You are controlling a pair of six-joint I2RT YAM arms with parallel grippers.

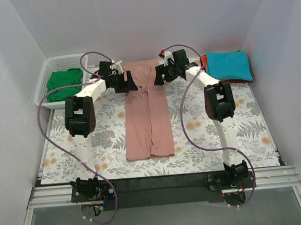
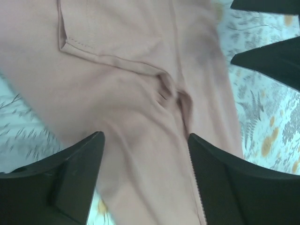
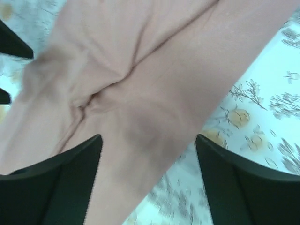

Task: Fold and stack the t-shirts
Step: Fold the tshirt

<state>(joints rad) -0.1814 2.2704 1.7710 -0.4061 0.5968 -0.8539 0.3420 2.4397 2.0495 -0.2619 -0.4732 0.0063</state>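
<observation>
Gaping empty, left fingers [image 2: 65,180] and right fingers [image 3: 51,185] hover over pink t-shirt [image 1: 148,118] on floral cloth [image 1: 246,131] amid white walls [image 1: 143,19].

Agape: left pincer [image 2: 145,137], right pincer [image 3: 147,138]

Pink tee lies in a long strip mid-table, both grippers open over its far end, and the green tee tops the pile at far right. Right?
Not quite: the green tee lies in the white basket at far left; a teal tee lies on top at far right. The top view shows it. The rest holds.
</observation>
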